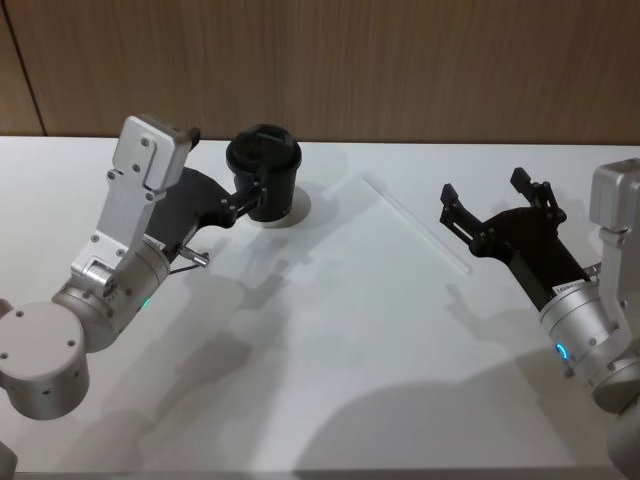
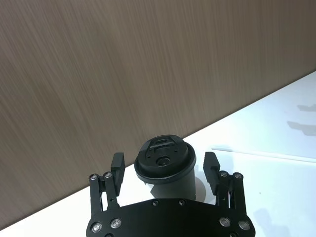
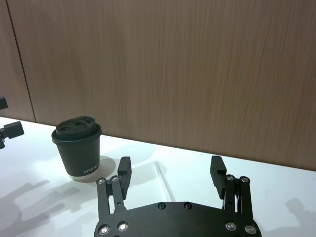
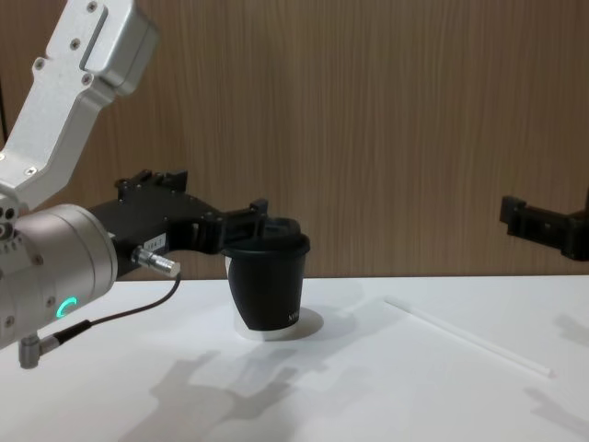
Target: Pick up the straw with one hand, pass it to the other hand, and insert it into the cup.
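Pincers both stand released. The left pincer [image 2: 164,165] straddles the cup [image 1: 265,165] at the far left of the tabletop [image 1: 330,350], one finger on each side with a gap showing between each finger and the cup wall. The right pincer [image 1: 484,195] hovers over the right side, fingers spread wide. Between them the straw [image 1: 418,225] lies flat, slanting from far centre toward near right, apart from the upright, lidded cup.

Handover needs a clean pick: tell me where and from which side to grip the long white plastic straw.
Likely best: grip the thin white plastic straw near its middle, straight down from above, jaws across its width. It lies flat on the white table, so nothing gets under it; a middle hold leaves both ends free.
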Motion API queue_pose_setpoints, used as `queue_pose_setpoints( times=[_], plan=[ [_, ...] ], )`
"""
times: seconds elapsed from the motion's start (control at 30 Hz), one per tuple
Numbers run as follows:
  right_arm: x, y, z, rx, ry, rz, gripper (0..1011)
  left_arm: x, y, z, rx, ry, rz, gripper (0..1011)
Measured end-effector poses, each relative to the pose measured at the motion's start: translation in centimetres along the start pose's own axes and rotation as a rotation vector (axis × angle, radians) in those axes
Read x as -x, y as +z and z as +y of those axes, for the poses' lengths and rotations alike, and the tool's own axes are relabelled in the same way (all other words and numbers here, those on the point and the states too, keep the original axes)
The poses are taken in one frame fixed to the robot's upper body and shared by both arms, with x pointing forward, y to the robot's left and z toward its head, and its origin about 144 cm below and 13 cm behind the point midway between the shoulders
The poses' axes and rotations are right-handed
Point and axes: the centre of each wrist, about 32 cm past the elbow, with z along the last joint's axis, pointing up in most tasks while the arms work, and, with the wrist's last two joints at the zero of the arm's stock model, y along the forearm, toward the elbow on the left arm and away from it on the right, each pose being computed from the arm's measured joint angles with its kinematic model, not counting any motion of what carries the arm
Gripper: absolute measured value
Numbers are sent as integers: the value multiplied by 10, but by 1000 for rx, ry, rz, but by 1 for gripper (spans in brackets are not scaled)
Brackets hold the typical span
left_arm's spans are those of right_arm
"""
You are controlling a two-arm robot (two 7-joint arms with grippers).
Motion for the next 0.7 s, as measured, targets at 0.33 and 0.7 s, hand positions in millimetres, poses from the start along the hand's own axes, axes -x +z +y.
queue_pose_setpoints(
  times=[0.33,0.7],
  plan=[
    [-1,0,0,0,2,-8,1001,0,0,0,0,0,0,1000],
    [-11,0,1,-15,61,-84,1001,0,0,0,0,0,0,1000]
  ],
)
